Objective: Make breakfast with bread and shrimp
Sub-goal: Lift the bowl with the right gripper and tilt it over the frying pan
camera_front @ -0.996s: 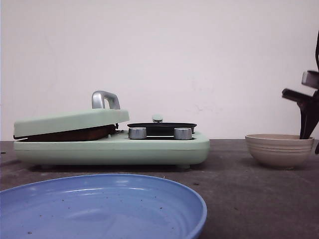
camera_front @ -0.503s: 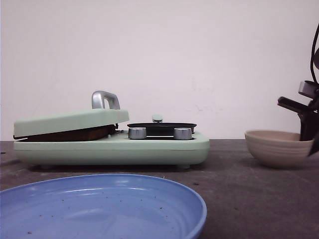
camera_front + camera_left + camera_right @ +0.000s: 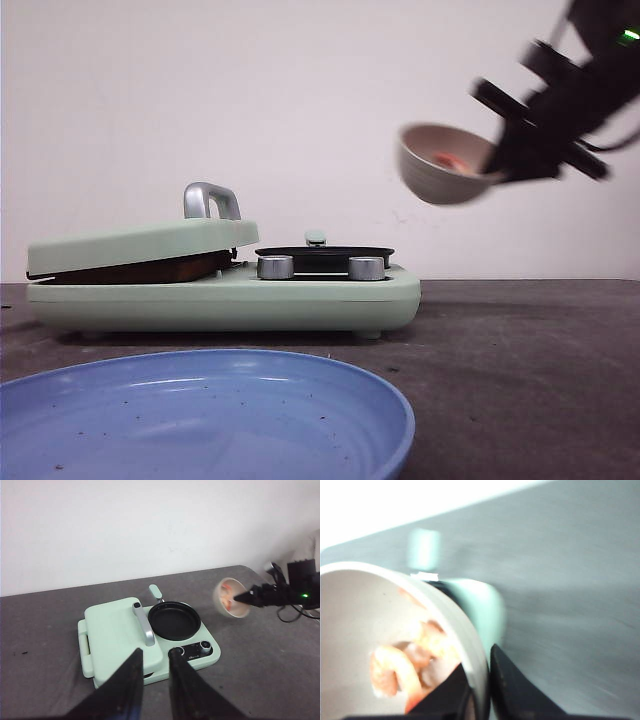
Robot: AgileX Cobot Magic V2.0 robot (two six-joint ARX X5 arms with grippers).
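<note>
The right gripper [image 3: 500, 160] is pinching the rim of a beige bowl [image 3: 440, 165], holding it tilted in the air, above and to the right of the green cooker [image 3: 225, 295]. The shrimp [image 3: 405, 665] are lying inside it, blurred. The round black pan [image 3: 174, 621] looks bare. The left gripper [image 3: 152, 680] is hanging narrowly parted, holding nothing. A blue plate [image 3: 200, 420] is sitting nearest. No lettering is legible.

bowl [image 3: 440, 170]: beige, kinda ribbed outside, plain pale inside
shrimp [image 3: 402, 667]: pink-orange with white bits
cooker [image 3: 225, 290]: mint green all over, silver handle and knobs
round pan [image 3: 174, 621]: black
plate [image 3: 200, 420]: blue, speckled with dark crumbs
worktop [image 3: 520, 380]: dark grey
right end effector [image 3: 477, 692]: black
</note>
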